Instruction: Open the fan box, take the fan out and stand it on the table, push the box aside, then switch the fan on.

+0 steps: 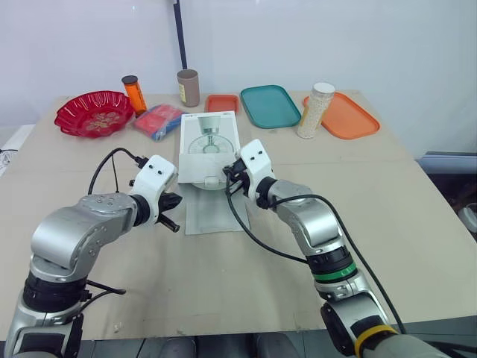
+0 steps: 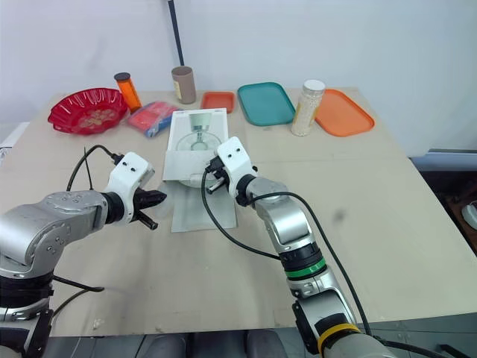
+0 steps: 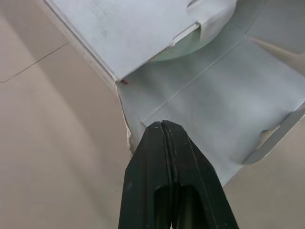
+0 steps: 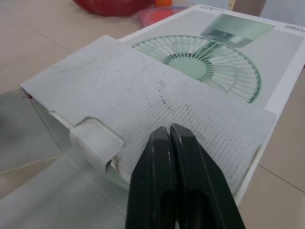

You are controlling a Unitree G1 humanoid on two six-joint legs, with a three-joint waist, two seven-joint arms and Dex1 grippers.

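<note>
Left tool (image 3: 163, 127) is closed with nothing held, and is poised over the opened flap (image 1: 212, 215) at the box's near left corner. Right tool (image 4: 169, 130) is likewise closed and empty, above the top panel's near edge.

Box (image 1: 209, 142) is laid flat mid-worktop (image 1: 373, 224) with its near end open. A pale green rim (image 3: 190, 51), judged to be the fan, is seen inside.

Risks:
- The box is pinned by nothing, so it may be dragged along when the fan is pulled.
- The tab (image 4: 95, 143) may be snagged or folded back across the mouth.
- The fan may be tipped on exit.
</note>
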